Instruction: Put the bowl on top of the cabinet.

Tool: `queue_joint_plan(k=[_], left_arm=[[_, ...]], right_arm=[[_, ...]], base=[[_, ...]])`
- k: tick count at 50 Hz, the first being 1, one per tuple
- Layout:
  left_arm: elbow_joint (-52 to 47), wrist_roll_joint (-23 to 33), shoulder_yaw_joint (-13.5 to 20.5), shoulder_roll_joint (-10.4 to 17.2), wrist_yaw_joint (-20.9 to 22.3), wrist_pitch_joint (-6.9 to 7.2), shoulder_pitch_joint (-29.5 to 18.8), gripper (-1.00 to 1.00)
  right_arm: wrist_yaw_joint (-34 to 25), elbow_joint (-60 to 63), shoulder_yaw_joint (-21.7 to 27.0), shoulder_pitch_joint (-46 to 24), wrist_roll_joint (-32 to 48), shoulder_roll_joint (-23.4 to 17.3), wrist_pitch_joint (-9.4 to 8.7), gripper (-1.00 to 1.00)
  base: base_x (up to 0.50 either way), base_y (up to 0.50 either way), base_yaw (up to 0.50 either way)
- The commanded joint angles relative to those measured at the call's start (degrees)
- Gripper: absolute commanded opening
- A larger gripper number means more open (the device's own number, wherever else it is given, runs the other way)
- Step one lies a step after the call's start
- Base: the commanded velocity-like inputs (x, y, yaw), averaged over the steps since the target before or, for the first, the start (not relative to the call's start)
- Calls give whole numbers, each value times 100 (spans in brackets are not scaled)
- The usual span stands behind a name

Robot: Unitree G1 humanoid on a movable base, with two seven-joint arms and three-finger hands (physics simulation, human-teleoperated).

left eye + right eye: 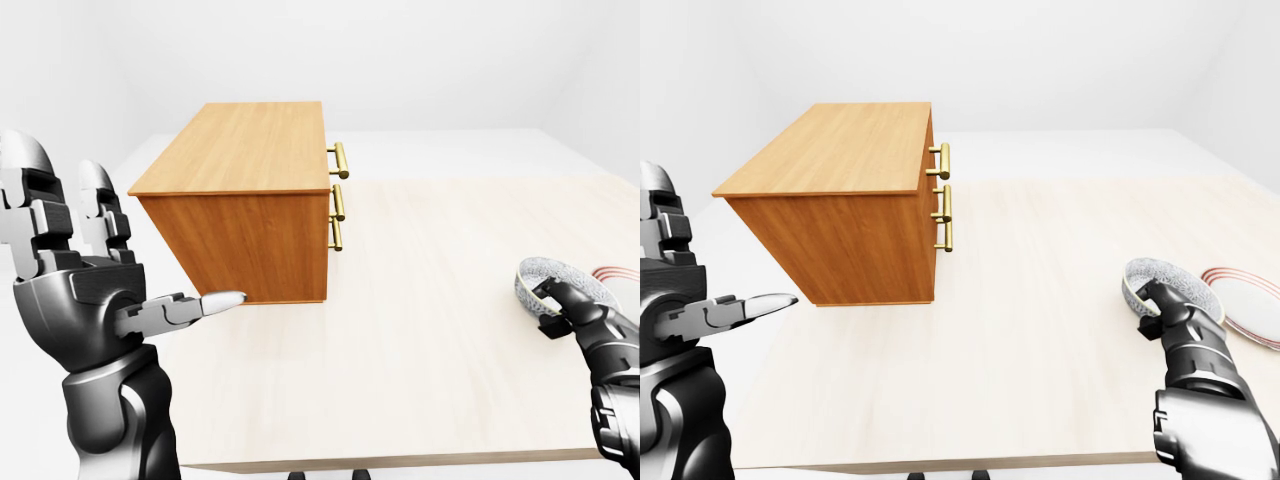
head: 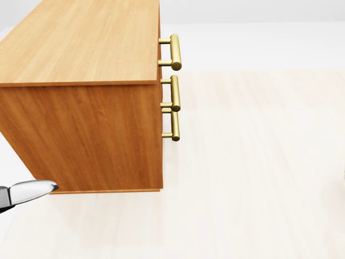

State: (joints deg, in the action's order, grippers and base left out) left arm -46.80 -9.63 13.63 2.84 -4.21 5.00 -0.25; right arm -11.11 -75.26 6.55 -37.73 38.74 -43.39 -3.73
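Observation:
The wooden cabinet (image 1: 240,190) stands on the pale table (image 1: 420,340), left of centre, with its brass handles (image 1: 339,195) facing right and its flat top bare. A grey speckled bowl (image 1: 1170,278) sits tilted at the right of the right-eye view, near the table's edge. My right hand (image 1: 1152,302) has its fingers closed over the bowl's near rim. My left hand (image 1: 120,250) is raised at the far left with fingers spread, its thumb tip close to the cabinet's lower corner and holding nothing. The head view shows only the cabinet (image 2: 81,81) and that thumb tip (image 2: 32,190).
A white plate with a red rim (image 1: 1248,300) lies just right of the bowl at the table's right edge. Pale tabletop stretches between the cabinet and the bowl. The table's near edge runs along the bottom of the eye views.

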Motion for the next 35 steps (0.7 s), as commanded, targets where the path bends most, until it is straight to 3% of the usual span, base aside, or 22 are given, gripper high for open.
queue_joint_plan(k=[1, 12, 14, 26, 35], left_arm=[[-19, 1, 3, 0, -1, 0, -5, 100], [-38, 10, -11, -6, -1, 0, 4, 100], [-34, 0, 4, -2, 2, 0, -7, 100], [11, -24, 42, 16, -2, 0, -39, 100], [13, -28, 41, 20, -6, 0, -38, 100]], right_arm=[[-148, -100, 106, 109, -133, 117, 65, -100], [-331, 15, 59, -358, -19, -128, -13, -100], [-522, 93, 8, -771, 109, -272, -127, -100], [-1639, 180, -543, -3992, 1972, -529, -127, -100], [-1644, 167, -364, -4012, 2169, -501, -127, -100]], base=[[0, 0, 0], [0, 0, 0], [0, 0, 0], [0, 0, 0], [0, 0, 0]])
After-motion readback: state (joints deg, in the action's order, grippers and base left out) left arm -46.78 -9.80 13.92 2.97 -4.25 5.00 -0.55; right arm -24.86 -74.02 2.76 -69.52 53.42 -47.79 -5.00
